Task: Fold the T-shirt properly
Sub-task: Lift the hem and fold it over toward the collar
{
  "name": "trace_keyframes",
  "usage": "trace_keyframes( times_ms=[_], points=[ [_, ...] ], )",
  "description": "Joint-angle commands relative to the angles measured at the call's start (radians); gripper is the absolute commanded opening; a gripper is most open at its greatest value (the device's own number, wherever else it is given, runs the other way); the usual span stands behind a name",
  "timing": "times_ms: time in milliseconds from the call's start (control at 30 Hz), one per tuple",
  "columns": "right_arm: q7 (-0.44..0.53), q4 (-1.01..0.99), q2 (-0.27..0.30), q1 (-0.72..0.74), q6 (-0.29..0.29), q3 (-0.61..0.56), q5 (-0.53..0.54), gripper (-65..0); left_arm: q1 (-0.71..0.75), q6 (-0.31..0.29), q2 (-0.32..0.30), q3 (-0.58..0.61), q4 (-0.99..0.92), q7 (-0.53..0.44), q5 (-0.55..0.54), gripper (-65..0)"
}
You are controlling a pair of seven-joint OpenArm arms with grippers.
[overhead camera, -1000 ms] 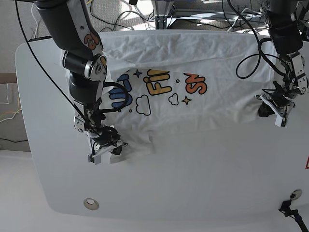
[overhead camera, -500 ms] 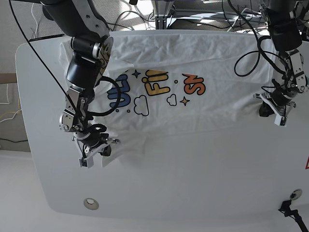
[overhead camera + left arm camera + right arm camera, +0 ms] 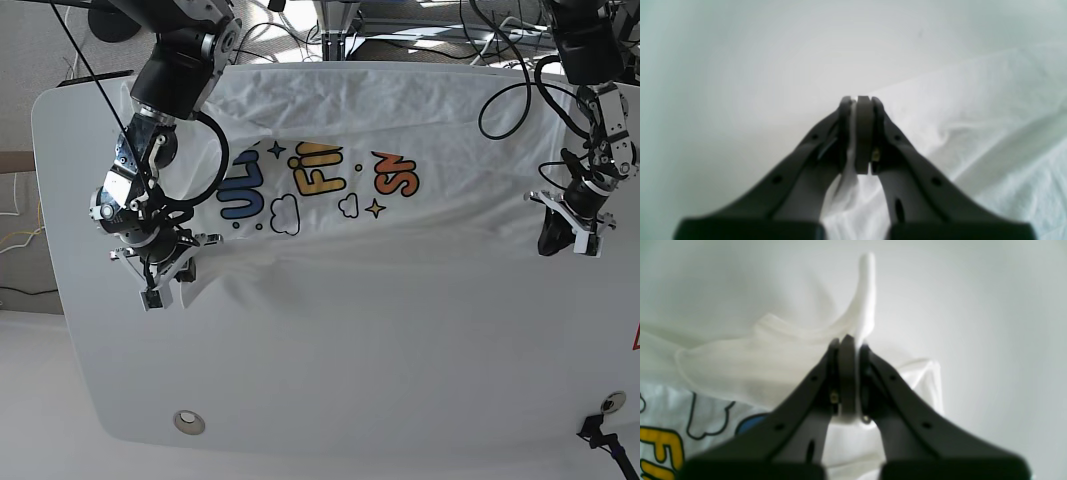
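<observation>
Shirt: white printed cotton T-shirt [image 3: 400, 230] is lying across the white table's [image 3: 400, 400] far edge.
Pincers: left gripper [image 3: 572, 238] and right gripper [image 3: 160, 285] are each pinching hem cloth.
Risk: thin pinches slipping under uneven pulling.

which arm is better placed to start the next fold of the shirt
Probably the right: its pincer grips the shirt with the corner lifted clear of the table. The left pincer also grips cloth, lifted on the far edge.

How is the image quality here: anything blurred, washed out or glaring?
Left wrist view: soft, T-shirt pale against the table. Right wrist view: right gripper and cloth blurred, print readable. Base view: sharp, with sun glare at the top edge.
</observation>
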Motion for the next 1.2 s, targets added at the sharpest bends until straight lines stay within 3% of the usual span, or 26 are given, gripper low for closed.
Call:
trace_keyframes(
  times_ms=[0,367,533,700,833,1167],
  points=[
    [0.006,0.055,0.006,0.011,0.032,-0.002,0.019,-65.0,-0.013,-0.001,-0.024,-0.032,0.02,-0.041,-0.016,-65.0],
    [-0.005,0.133,0.006,-0.087,0.055,-0.002,0.019,-65.0,-0.015,-0.001,-0.047,-0.074,0.024,-0.13,0.033,-65.0],
    [-0.057,0.202,0.007,-0.121,0.055,-0.002,0.021,-65.0,-0.003,-0.001,-0.047,-0.077,0.024,-0.142,0.031,-65.0],
    [-0.141,0.277,0.007,-0.133,0.057,-0.002,0.021,-65.0,0.042,-0.001,-0.049,-0.075,0.024,-0.228,0.031,-65.0],
    [-0.196,0.302,0.01,-0.142,0.057,-0.002,0.021,-65.0,0.091,-0.001,-0.046,-0.075,0.084,-0.228,0.031,-65.0],
    [-0.199,0.396,0.012,-0.29,0.057,-0.073,0.019,-65.0,0.189,-0.001,-0.049,-0.075,0.129,-0.228,0.031,-65.0]
  ],
)
